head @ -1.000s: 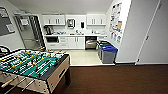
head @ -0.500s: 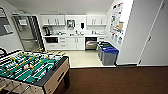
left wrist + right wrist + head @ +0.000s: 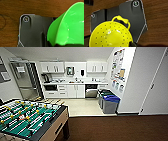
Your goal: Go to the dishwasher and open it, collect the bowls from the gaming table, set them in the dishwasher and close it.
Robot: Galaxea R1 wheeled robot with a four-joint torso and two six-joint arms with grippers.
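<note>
Across the last second the head view has slid a little: the green-field table-football table (image 3: 27, 119) at the near left takes up slightly less of the picture, while the kitchenette at the far end grows slightly larger. That reads as the camera moving with the robot, not as anything in the room shifting. The robot appears to be on its way with its load towards the stainless-steel-fronted dishwasher (image 3: 91, 91), which sits under the far counter, right of the white base cabinets (image 3: 73, 91) and just left of the grey bins with blue lids (image 3: 110, 102). Its door looks open, though that is hard to tell.

In the left wrist view a bright green plastic bowl (image 3: 67, 27) sits right at the left gripper; whether the fingers are clamped on it cannot be told. In the right wrist view a yellow perforated colander-like bowl with a loop handle (image 3: 110, 34) sits likewise at the right gripper, grip equally unclear.
</note>
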